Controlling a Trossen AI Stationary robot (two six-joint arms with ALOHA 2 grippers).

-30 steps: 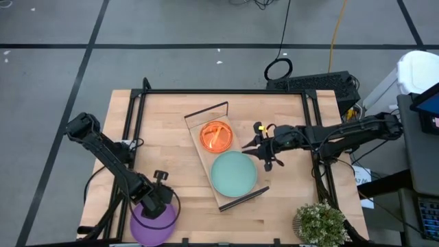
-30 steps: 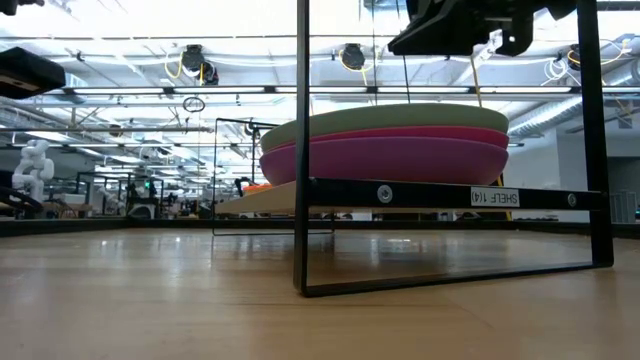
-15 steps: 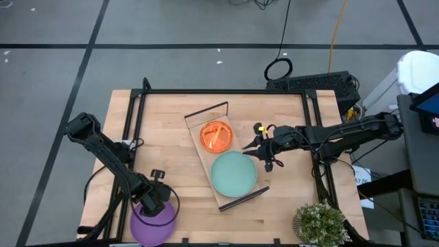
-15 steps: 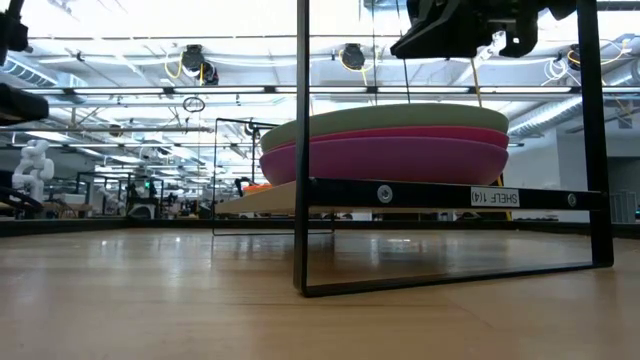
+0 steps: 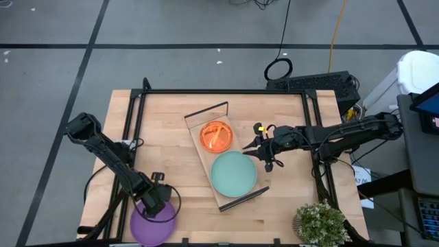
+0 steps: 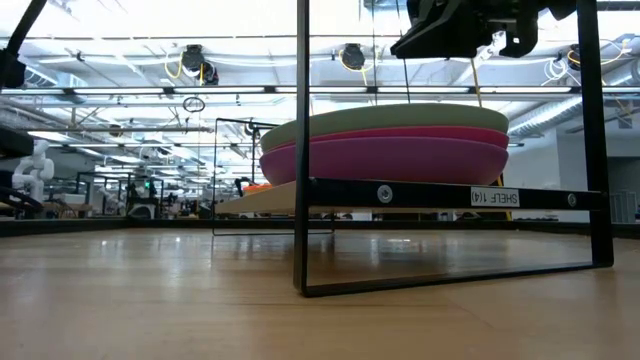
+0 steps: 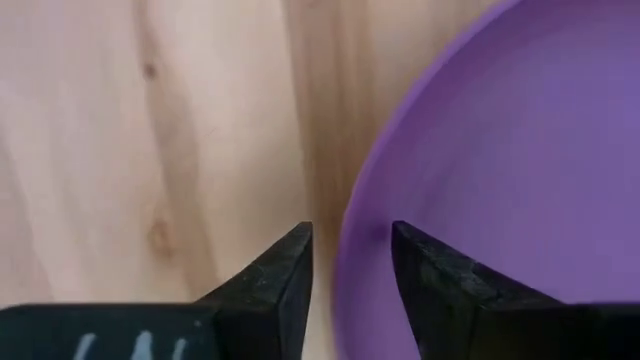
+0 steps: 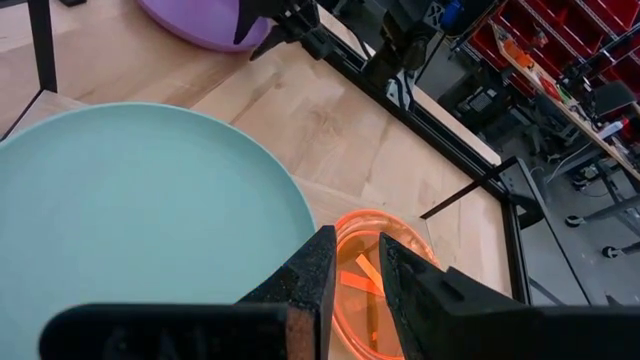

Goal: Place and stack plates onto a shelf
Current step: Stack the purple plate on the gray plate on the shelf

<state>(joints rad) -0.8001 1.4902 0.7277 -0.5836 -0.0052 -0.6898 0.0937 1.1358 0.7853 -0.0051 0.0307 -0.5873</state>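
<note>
Dark fingers of the left gripper (image 5: 155, 200) sit at the lower left of the high view, slightly parted and straddling the upper rim of the purple plate (image 5: 152, 223); the left wrist view shows one finger outside the rim over bare wood and the other just inside the plate (image 7: 500, 160), with nothing pinched. That plate lies flat at the bottom edge of the table (image 5: 164, 130). Right of centre, the right gripper (image 5: 263, 149) hovers beside the shelf (image 5: 206, 156), its fingers nearly together and empty. On the shelf's lower end lies the teal plate (image 5: 232, 173), topping a magenta stack (image 6: 400, 158) in the low view; the orange plate (image 5: 216, 135) lies on the upper end. A potted plant (image 5: 319, 224) stands at the lower right corner
</note>
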